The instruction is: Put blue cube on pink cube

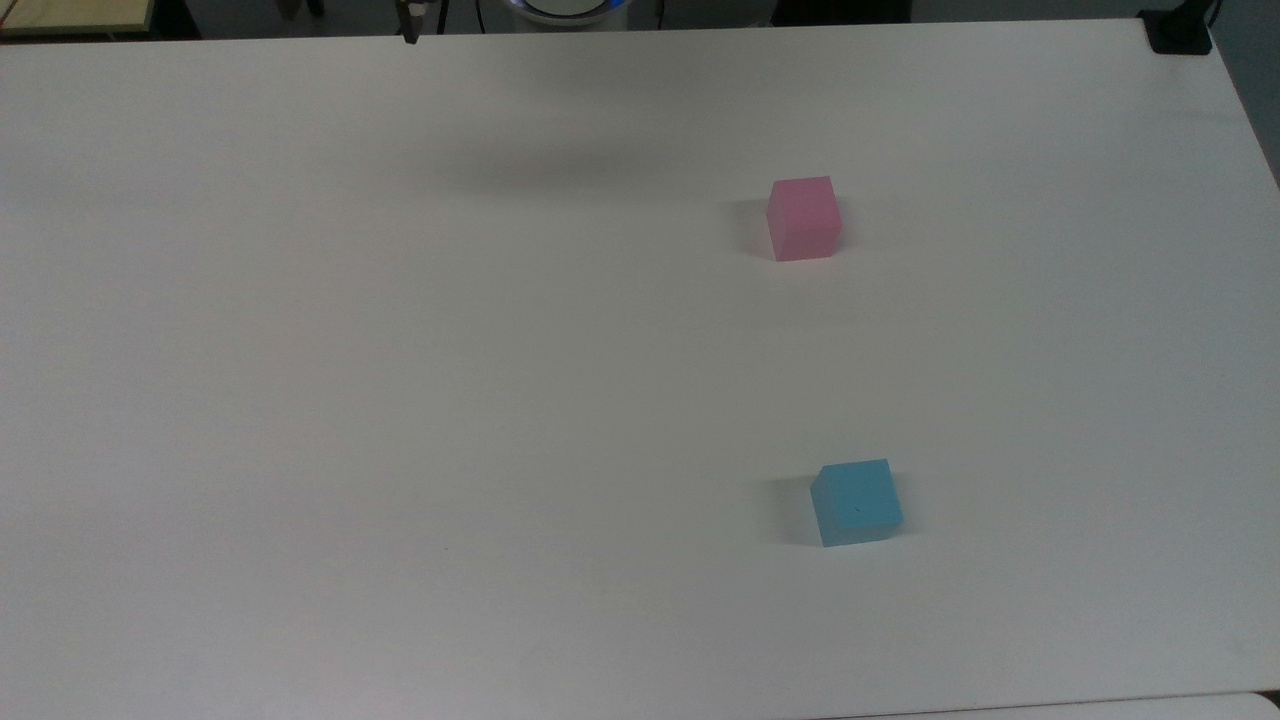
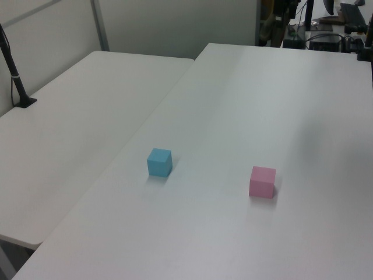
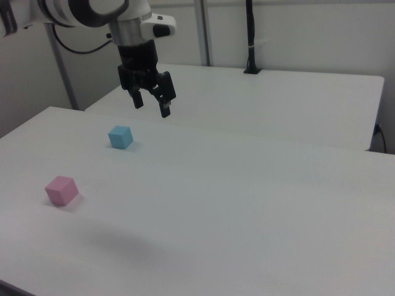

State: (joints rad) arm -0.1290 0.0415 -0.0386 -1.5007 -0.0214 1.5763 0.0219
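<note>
In the right view, the pink cube (image 3: 61, 189) is sitting on the white table (image 3: 259, 203) at far left, the blue cube (image 3: 120, 137) well apart beyond it, and the gripper (image 3: 152, 105) is hovering high, fingers spread, holding nothing.

No readable text, label, brand or number appears on anything.

In the right view I see the gripper (image 3: 152, 105) hanging above the white table (image 3: 259, 197), fingers spread with nothing between them. The blue cube (image 3: 120, 137) and the pink cube (image 3: 61, 190) rest well apart.
</note>
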